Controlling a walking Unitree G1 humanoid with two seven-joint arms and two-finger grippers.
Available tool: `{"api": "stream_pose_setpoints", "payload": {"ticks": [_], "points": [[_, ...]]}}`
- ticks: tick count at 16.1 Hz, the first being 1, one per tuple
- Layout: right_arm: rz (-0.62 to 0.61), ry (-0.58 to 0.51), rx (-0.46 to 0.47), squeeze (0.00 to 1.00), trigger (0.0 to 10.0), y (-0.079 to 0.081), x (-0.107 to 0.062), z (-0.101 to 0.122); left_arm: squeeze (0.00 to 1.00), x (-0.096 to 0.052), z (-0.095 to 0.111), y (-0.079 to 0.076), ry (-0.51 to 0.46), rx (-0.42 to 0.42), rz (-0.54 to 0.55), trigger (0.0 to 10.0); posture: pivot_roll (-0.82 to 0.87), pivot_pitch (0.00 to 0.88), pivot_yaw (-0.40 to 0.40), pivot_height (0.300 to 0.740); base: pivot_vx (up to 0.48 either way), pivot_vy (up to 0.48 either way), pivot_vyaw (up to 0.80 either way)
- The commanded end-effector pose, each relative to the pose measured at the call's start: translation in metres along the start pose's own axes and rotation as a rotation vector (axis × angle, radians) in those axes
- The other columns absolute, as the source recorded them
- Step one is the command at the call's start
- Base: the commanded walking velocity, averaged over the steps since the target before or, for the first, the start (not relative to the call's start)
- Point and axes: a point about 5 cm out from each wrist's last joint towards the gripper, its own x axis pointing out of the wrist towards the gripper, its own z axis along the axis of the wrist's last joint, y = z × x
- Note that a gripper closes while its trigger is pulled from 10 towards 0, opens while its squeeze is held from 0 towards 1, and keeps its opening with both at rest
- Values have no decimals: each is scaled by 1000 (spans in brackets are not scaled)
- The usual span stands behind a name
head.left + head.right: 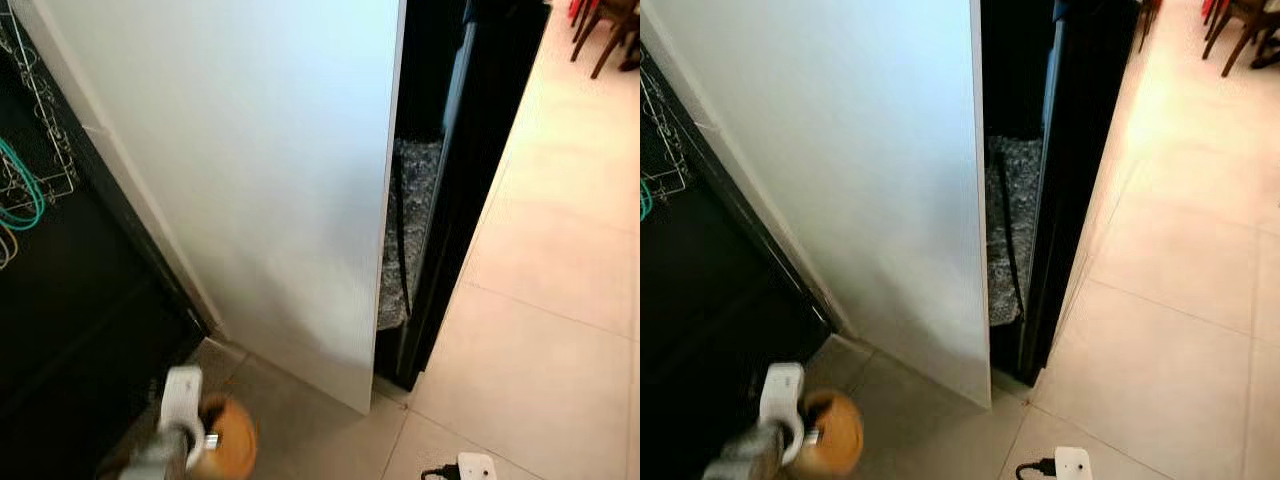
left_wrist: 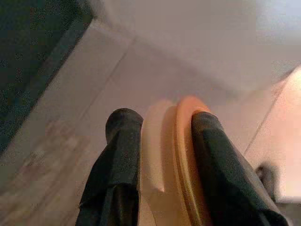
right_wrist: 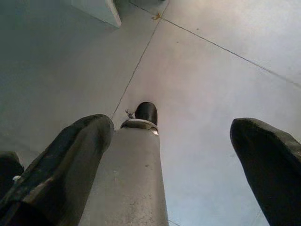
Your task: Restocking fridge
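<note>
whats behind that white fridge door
Behind the white door, through the gap, a dark interior and a speckled grey surface with a dark cord show; the door covers everything else.

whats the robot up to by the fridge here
The robot stands on the tile floor facing the fridge's open white door. Its left gripper is low at its side, jaws shut on a round orange item; what it is cannot be told. The right gripper hangs open over the floor, holding nothing. Nothing is going into the fridge yet.
</note>
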Motion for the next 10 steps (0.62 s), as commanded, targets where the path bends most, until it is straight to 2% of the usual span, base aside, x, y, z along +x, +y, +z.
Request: {"api": "stream_pose_setpoints", "payload": {"ticks": [1,4,7,8,9,10], "points": [[-44,13,99,0,10000,-1,-2,-10,0,-5,-25,6,94,25,39,10000,-41,37,110,740,0,0,0],[-137,-23,203,0,10000,-8,-5,-13,0,-4,-31,-2,89,6,14,10000,-26,41,85,740,0,0,0],[-206,-152,174,0,10000,-13,-8,-5,0,-5,-37,-3,93,-31,25,10000,-28,37,75,740,0,0,0],[-240,-206,185,0,10000,-28,-9,1,0,-7,-43,-3,108,-26,25,10000,-30,32,72,740,0,0,0],[-302,-306,195,0,10000,-68,-12,24,0,-8,-48,-2,122,-23,27,10000,-37,24,68,740,0,0,0],[-331,-414,187,0,10000,-88,-16,47,0,-10,-51,-1,131,-26,32,10000,-46,18,69,740,0,0,0]]}}
